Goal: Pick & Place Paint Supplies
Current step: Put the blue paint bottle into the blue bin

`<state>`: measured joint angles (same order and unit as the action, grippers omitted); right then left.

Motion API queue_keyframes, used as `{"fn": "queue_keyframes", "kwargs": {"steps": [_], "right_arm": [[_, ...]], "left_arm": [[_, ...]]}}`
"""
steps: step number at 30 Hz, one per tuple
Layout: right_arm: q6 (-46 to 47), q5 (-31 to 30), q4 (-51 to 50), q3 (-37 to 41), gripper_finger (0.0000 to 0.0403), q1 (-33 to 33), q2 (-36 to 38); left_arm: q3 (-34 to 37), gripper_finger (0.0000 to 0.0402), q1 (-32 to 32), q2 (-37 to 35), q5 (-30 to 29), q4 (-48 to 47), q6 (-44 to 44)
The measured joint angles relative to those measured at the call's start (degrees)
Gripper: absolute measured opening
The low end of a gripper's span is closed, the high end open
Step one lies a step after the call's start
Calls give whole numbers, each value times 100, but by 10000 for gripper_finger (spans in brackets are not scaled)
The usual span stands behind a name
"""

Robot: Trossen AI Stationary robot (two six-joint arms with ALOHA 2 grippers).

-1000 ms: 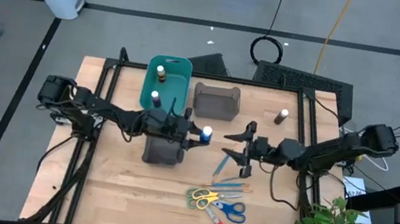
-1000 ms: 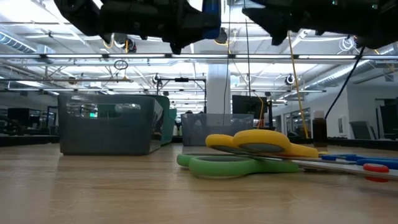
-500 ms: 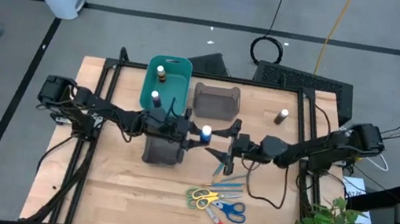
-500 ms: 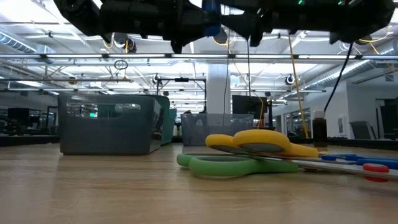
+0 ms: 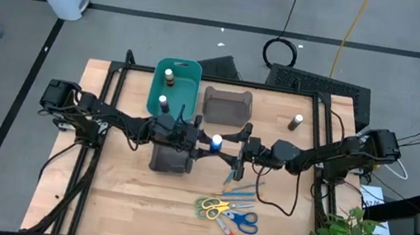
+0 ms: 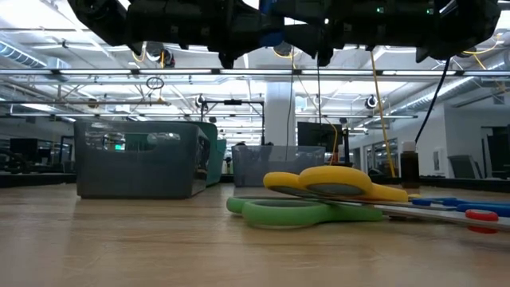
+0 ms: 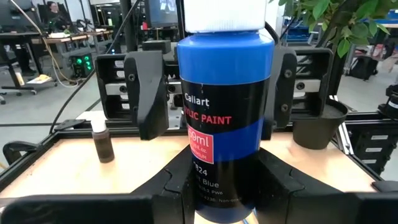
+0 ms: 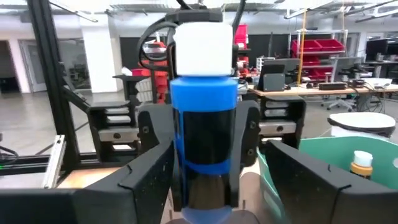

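Blue bottle (image 5: 215, 142): held upright in mid-air above the bench (image 5: 122, 204), near the grey bin (image 5: 227, 106).
Left gripper (image 5: 205, 141): clenched on the blue bottle.
Right gripper (image 5: 236, 146): fingers spread either side of the bottle.
Risk: early release by the left gripper could drop the bottle.

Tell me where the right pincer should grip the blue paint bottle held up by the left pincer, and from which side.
Grip the blue paint bottle on its round body just under the white cap, above the left pincer, whose fingers clamp the lower label. Come level from the right arm's side: the bottle stands upright in the air and the right pincer already faces it, jaws open on either side.
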<state>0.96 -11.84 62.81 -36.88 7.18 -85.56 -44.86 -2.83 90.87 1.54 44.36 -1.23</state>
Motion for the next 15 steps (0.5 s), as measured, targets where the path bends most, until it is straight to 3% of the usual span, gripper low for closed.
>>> {"fn": "queue_keyframes", "kwargs": {"steps": [15], "right_arm": [[-183,300,-57,-228,114,0,-234]], "left_arm": [[2,119,-2,-7,-50,-89,2]]}}
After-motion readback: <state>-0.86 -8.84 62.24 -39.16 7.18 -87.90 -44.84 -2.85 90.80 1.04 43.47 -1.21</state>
